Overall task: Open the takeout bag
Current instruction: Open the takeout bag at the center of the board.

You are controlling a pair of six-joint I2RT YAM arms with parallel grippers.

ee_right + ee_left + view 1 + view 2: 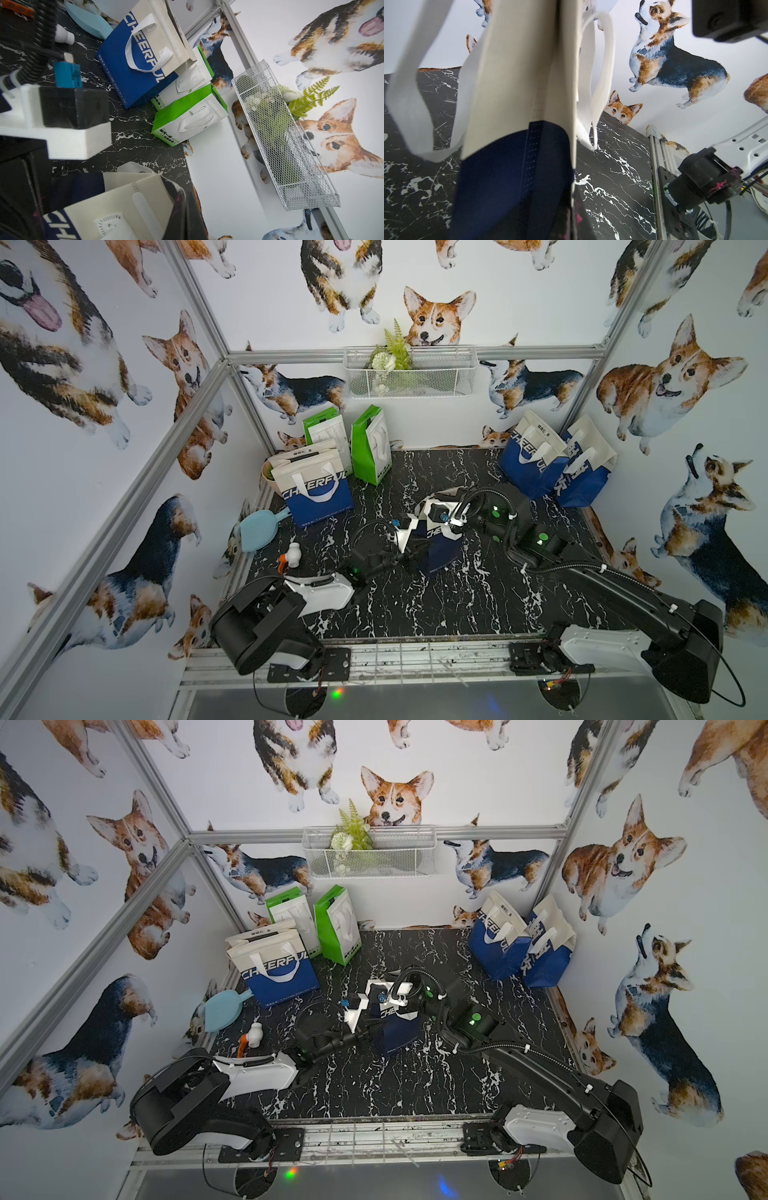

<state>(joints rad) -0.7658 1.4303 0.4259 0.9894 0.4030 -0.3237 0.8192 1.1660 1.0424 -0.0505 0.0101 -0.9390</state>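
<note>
The takeout bag (441, 549), white on top and navy below with CHEERFUL lettering, stands tilted at mid-table in both top views (400, 1032). My left gripper (412, 551) reaches it from the left and is shut on its side edge. In the left wrist view the bag (517, 87) fills the middle, with the jaws (573, 209) pinched on its edge and white handles (604, 68) hanging loose. My right gripper (449, 519) is shut on the top rim from the right. The right wrist view shows the bag's white upper part caught in the jaws (184, 207).
Another CHEERFUL bag (316, 489) and two green bags (370, 448) stand at the back left. Two blue bags (540, 464) lean at the back right. A light blue scoop (257, 529) and a white bottle (291, 555) lie on the left. A wire basket (409, 373) hangs on the back wall.
</note>
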